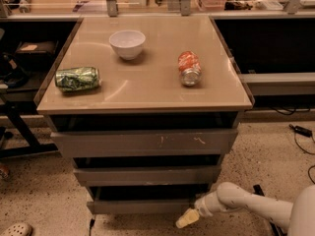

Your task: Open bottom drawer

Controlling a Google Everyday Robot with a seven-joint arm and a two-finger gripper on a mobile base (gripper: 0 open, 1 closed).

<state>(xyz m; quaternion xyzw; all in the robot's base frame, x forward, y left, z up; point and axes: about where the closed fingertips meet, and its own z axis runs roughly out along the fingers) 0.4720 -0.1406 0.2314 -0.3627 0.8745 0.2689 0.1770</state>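
Observation:
The bottom drawer [140, 206] is the lowest and narrowest grey front of the cabinet, plain and without a handle. It stands out a little, with a dark gap above it. My white arm reaches in from the lower right. My gripper [188, 218] is low at the drawer's right end, with its pale tip just below and in front of the drawer front.
Above it are a mid-width grey drawer [147, 175] and the widest drawer [145, 142] with white scratches. The tan tabletop [147, 90] holds a white bowl [127, 44], a green can [77, 78] and an orange can [188, 68], both lying down. Cables [301, 131] lie on the floor at right.

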